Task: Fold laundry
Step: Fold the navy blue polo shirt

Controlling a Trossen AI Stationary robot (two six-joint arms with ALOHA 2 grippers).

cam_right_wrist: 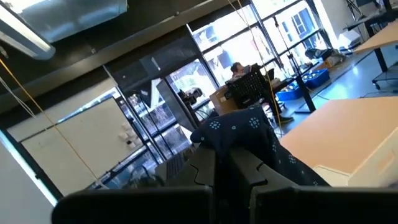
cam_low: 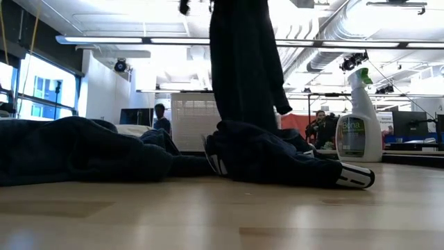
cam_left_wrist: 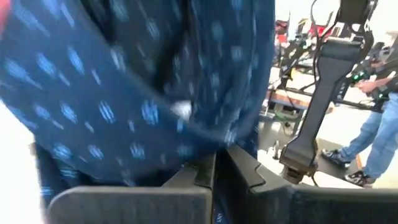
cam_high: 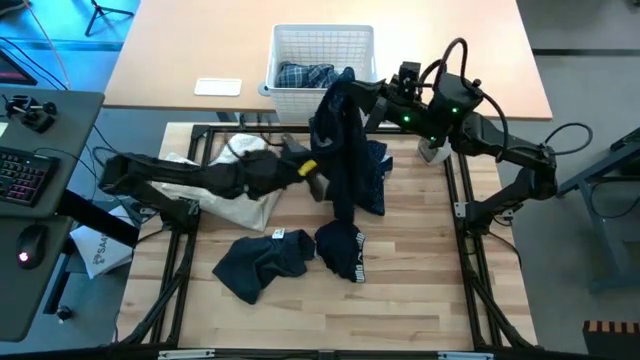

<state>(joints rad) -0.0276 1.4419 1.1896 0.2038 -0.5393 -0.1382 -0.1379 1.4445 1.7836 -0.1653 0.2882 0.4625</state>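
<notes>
The right gripper (cam_high: 335, 88) is high above the tabletop (cam_high: 400, 300), just in front of the white basket (cam_high: 322, 45), and it is closed on the top of the navy shirt with small white dots (cam_high: 345, 150). The shirt hangs down from it as a long dark strip, and its lower end lies on the wood. The left gripper (cam_high: 312, 172) is beside the hanging shirt, at its left edge, well above the tabletop, and it is closed on the dotted cloth (cam_left_wrist: 124, 93), as the left wrist view shows. A plaid shirt (cam_high: 305, 75) lies inside the basket. Two dark small pieces (cam_high: 262, 262) lie crumpled on the tabletop near the front, one beside the other (cam_high: 340, 250). A light cloth (cam_high: 230, 205) lies under the left arm. A spray bottle (cam_low: 358, 118) stands at the right of the tabletop.
</notes>
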